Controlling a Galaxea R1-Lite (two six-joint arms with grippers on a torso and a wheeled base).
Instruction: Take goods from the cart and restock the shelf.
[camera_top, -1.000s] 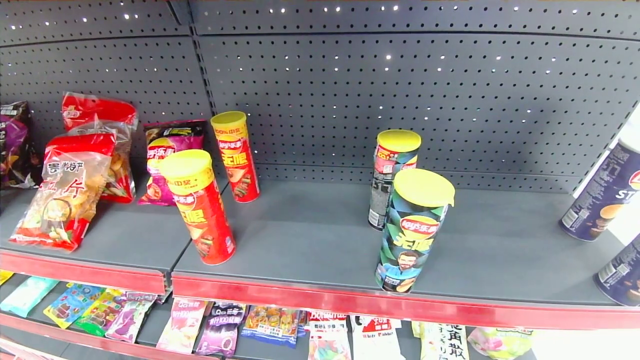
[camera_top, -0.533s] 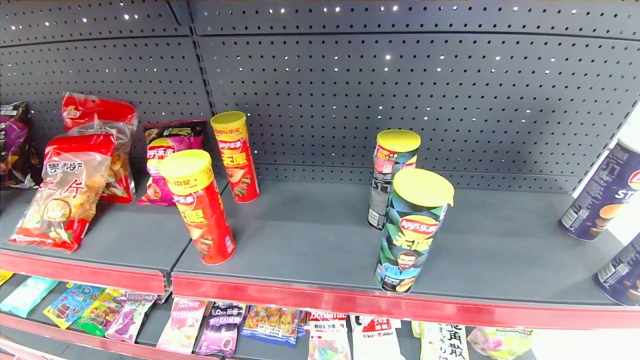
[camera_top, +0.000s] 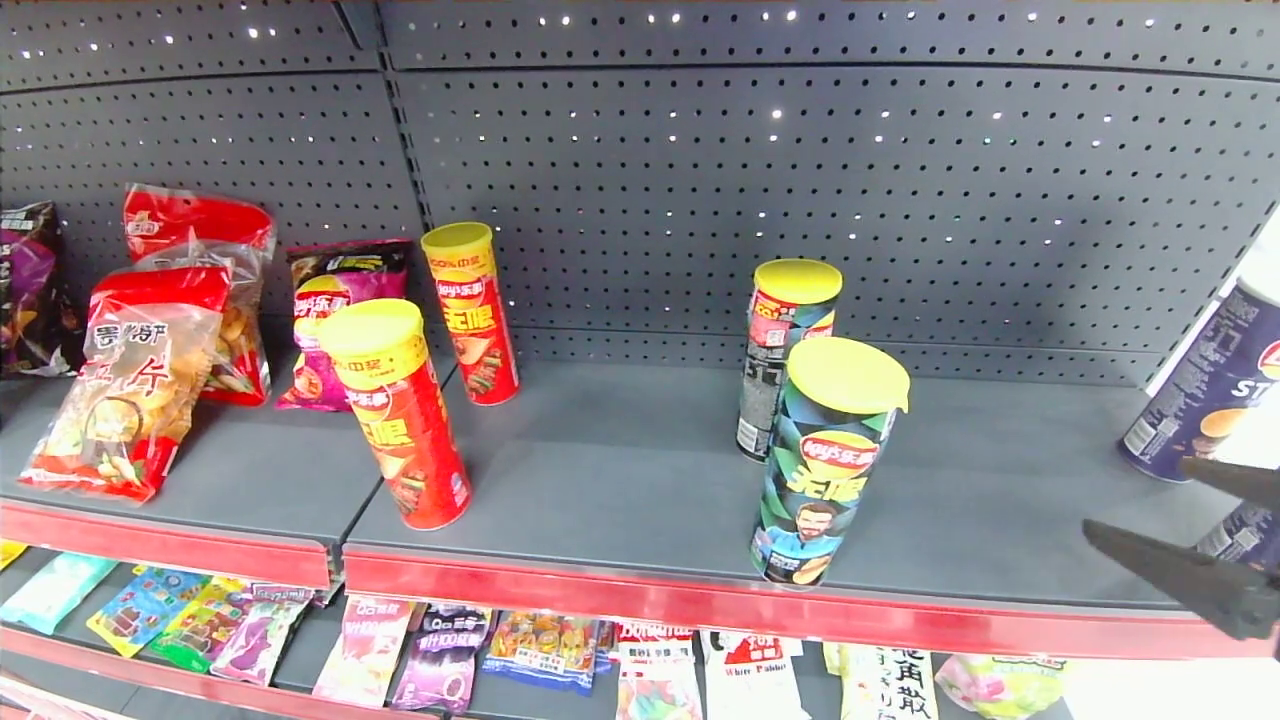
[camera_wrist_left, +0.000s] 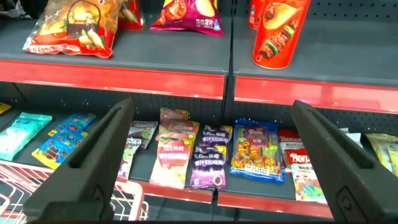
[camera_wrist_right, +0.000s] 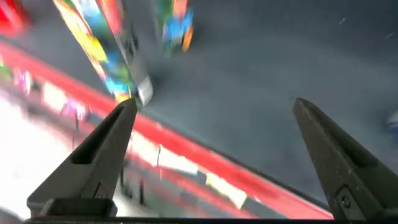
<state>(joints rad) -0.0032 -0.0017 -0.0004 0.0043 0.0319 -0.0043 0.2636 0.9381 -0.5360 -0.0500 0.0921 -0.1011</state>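
Right gripper hovering right of the green can, jaws gaping wide and empty, left gripper facing candy bags below the red cans, jaws standing wide, empty

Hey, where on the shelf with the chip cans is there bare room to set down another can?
One gap: shelf between the red cans and the green cans. A second bare patch lies between the green cans and the blue cans, near the open right claw. The snack bags crowd the left section.
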